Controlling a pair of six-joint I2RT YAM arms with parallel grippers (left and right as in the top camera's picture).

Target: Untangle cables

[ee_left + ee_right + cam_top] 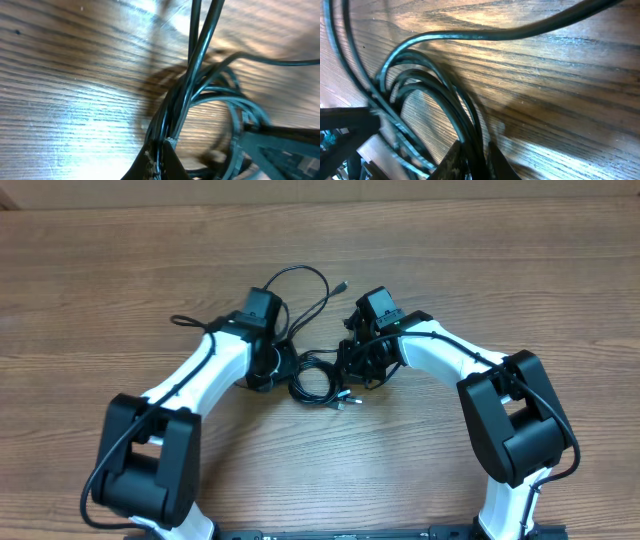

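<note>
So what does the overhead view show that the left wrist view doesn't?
Only overhead: the two white-and-black robot arms, left and right, meeting over the tangle, plus a small plug tip ending a loose loop. Only left wrist: the left gripper pinched shut on a bunch of strands. Both: the thin black cables coiled on the brown wood-grain table.
</note>
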